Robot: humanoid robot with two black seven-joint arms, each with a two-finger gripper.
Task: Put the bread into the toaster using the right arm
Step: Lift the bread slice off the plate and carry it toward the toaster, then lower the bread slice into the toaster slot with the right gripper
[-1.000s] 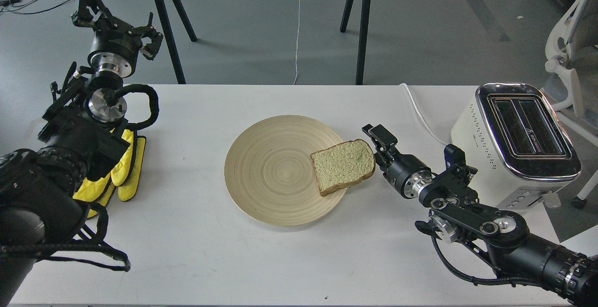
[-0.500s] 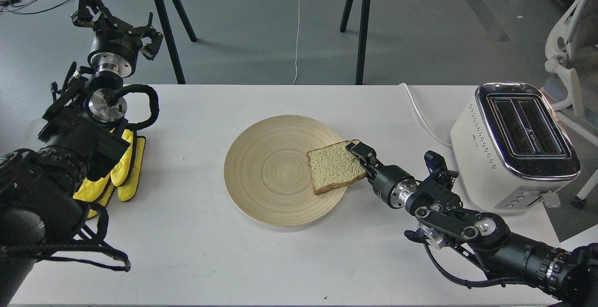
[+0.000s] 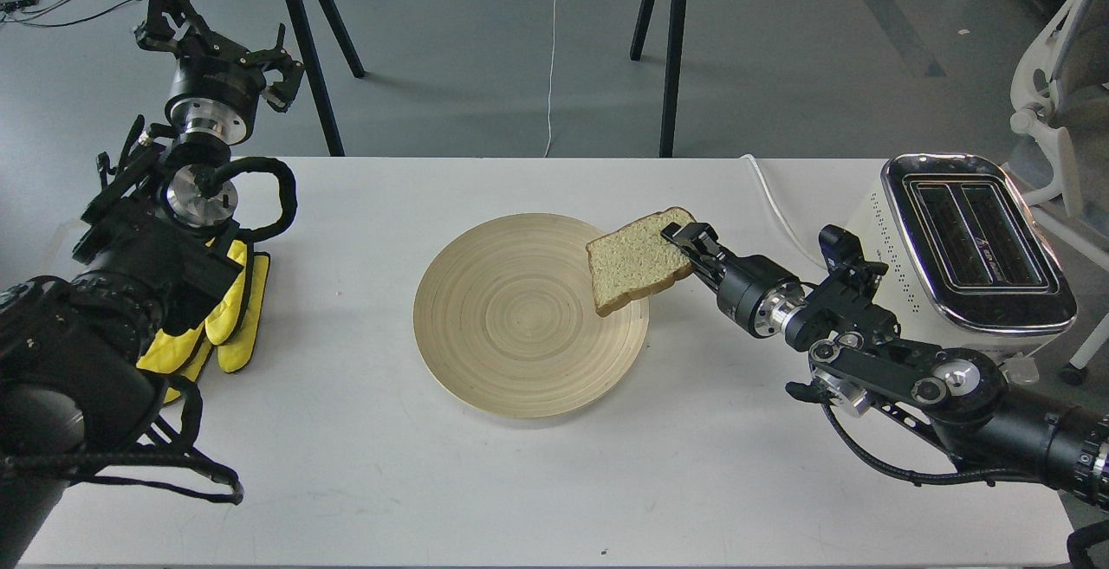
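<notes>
A slice of light tan bread (image 3: 632, 264) with a brown crust hangs tilted above the right edge of the round wooden plate (image 3: 511, 326). My right gripper (image 3: 683, 240) is shut on the bread's right edge and holds it off the plate. The cream-white toaster (image 3: 962, 248) with a chrome top and two open slots stands at the table's right end, to the right of the gripper. My left gripper (image 3: 217, 41) is raised at the far left, above the table's back edge, open and empty.
A yellow oven mitt (image 3: 227, 318) lies at the left under my left arm. The toaster's white cord (image 3: 780, 210) runs over the back right of the white table (image 3: 485, 482). A white chair (image 3: 1053, 93) stands behind the toaster. Another table's legs stand beyond.
My right gripper reached left onto the bread, closed on its right edge, and has lifted it up and to the right, off the plate. The left arm has not moved.
</notes>
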